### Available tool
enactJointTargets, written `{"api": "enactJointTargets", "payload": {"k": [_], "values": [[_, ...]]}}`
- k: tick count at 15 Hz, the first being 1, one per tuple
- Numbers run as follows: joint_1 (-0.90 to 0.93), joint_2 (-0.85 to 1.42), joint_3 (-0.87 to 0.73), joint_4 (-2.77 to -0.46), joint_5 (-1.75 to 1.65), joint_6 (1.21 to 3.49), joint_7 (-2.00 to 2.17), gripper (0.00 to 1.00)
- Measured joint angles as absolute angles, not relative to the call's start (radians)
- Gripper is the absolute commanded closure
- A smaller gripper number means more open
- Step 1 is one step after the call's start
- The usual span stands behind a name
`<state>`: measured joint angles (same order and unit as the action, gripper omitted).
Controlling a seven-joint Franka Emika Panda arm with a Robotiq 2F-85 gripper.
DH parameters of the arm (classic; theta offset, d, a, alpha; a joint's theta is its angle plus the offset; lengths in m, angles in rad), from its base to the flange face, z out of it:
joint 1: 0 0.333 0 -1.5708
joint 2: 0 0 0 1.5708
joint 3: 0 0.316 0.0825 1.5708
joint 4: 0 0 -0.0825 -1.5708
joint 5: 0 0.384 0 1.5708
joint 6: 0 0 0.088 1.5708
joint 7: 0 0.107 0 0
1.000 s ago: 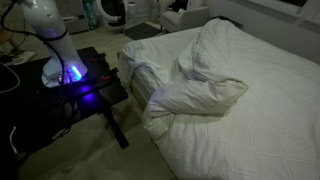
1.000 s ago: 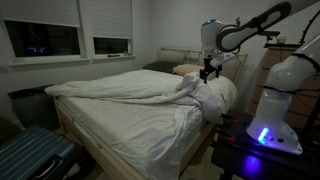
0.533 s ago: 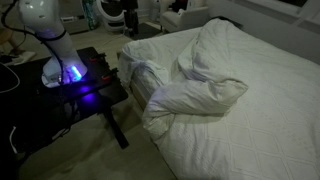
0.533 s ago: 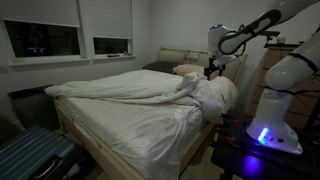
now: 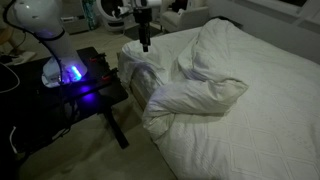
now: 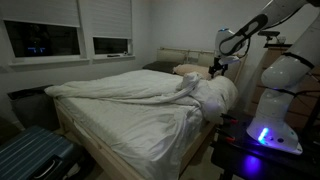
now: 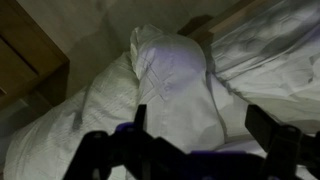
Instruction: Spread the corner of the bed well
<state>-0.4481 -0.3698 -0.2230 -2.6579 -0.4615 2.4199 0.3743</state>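
Currently, reading an exterior view left to right: small black table (image 5: 97, 88) carrying the robot base (image 5: 60, 68) with its blue light, then the gripper (image 5: 146, 42), then the corner (image 5: 165, 92), then the bed (image 5: 270, 115) running off to the right.

- Gripper hangs above the near edge of the bunched duvet, not touching it. In the wrist view the fingers (image 7: 139, 122) stand spread wide with nothing between them, and puffy white fabric lies directly below.
- The corner is folded back on itself into a thick roll at the bed's edge, next to the table, and is not laid flat. The spreading has not begun.

Risks, as I judge them:
1. The roll is several layers thick. A deep descent could pinch all the layers at once, so a pull would drag the lump rather than unfold it.
2. A shallow pinch on soft fabric may slip out mid-pull.
3. Pulling towards the table side could slide the duvet off the mattress edge.
4. White on white under dim light makes the true hem hard to pick out.
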Motion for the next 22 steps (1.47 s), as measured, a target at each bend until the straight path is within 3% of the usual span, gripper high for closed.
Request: {"api": "enactJointTargets", "payload": {"k": [22], "values": [[-0.49, 0.405, -0.433, -2.5, -0.544, 3.138, 0.133, 0.0]]}}
